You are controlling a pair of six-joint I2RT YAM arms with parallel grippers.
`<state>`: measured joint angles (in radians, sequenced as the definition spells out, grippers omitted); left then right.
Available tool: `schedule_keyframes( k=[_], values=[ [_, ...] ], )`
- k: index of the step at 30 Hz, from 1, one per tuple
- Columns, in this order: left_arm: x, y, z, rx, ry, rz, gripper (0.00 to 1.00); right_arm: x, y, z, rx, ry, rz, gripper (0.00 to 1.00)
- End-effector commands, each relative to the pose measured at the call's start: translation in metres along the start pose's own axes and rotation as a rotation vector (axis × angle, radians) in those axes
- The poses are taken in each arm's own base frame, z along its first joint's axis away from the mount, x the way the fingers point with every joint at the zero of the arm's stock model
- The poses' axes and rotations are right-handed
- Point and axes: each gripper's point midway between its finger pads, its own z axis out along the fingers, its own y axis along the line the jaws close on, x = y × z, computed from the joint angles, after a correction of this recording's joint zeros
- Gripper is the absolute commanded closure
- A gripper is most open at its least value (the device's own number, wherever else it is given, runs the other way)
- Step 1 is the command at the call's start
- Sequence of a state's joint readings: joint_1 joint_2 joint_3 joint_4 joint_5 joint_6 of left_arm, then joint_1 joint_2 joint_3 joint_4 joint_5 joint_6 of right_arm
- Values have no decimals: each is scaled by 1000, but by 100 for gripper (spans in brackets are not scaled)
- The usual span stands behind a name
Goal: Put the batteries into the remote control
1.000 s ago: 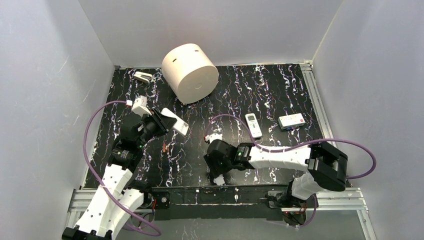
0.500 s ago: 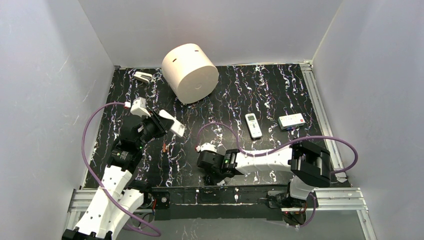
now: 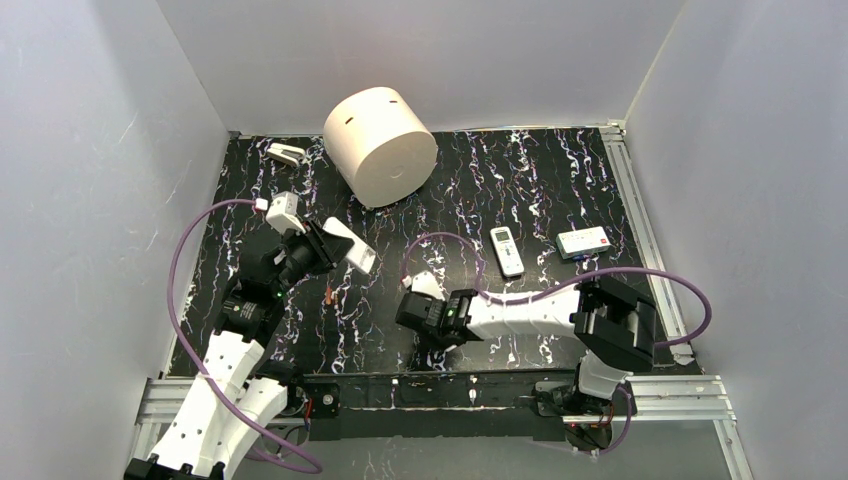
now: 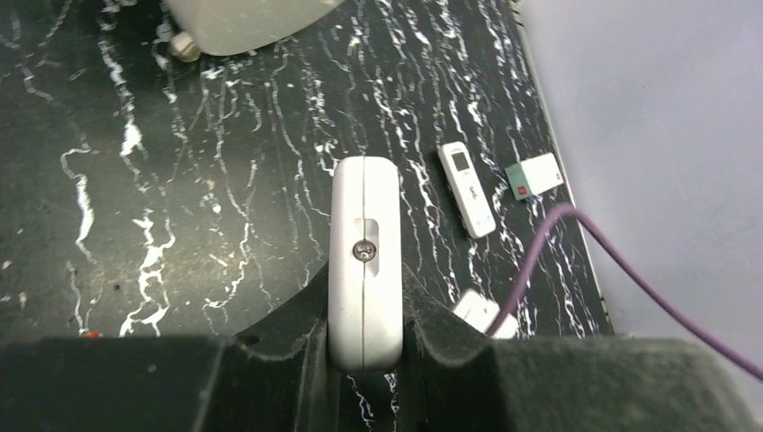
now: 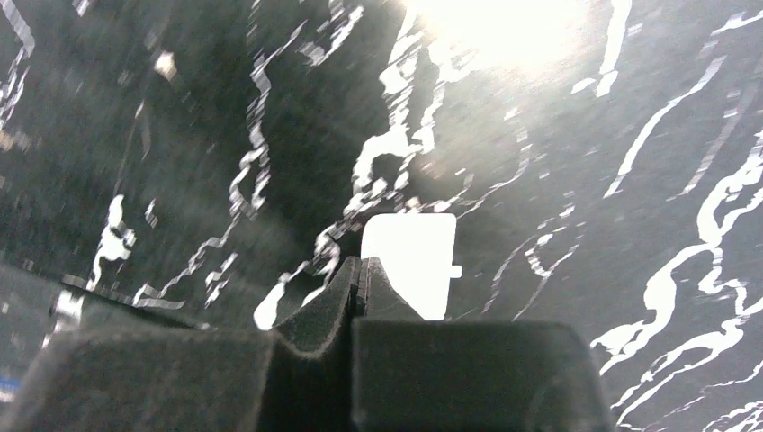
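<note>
My left gripper is shut on the near end of a white remote control, held on edge above the table at the left. One orange-red battery lies on the table just below it. In the right wrist view my right gripper is shut, its jaws pressed together with nothing showing between them. A small white cover piece lies flat just beyond its right fingertip. From above, the right gripper hangs near the table's front middle.
A second white remote and a small white box with a red mark lie at the right. A large white cylinder stands at the back. A small white object is in the back left corner.
The right gripper has closed from open to shut and moved down a little toward the table, turning slightly. The left gripper still holds the remote, hardly moved.
</note>
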<state>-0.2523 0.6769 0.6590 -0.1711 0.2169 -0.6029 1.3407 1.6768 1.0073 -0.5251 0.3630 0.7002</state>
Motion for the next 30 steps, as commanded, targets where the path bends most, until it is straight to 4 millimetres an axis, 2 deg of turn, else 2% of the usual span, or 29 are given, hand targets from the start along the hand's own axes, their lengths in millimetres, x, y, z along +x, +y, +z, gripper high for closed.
schedule_keyframes(
  k=[1, 5, 8, 11, 14, 18, 20, 24, 30],
  values=[
    [-6, -32, -5, 178, -6, 89, 100, -33, -21, 1, 53, -89, 81, 99],
    [0, -48, -7, 280, 45, 140, 100, -40, -3, 0, -51, -105, 67, 90],
    [2, -56, -11, 325, 60, 175, 100, -51, 2, -14, -92, -144, 91, 69],
    [2, -61, -15, 359, 56, 200, 100, -81, 13, -52, -217, -294, 128, 58],
    [0, -72, -21, 415, 62, 216, 100, -110, 25, -101, -406, -491, 160, 40],
    [3, -100, -38, 572, 108, 244, 100, -131, 40, -160, -642, -698, 157, 16],
    [6, -116, -50, 680, 150, 267, 100, -137, 41, -179, -698, -756, 154, 8],
    [12, -141, -75, 872, 256, 299, 100, -145, 38, -198, -724, -804, 124, 2],
    [16, -157, -103, 1033, 355, 315, 100, -155, 50, -233, -828, -844, -30, 5]
  ],
)
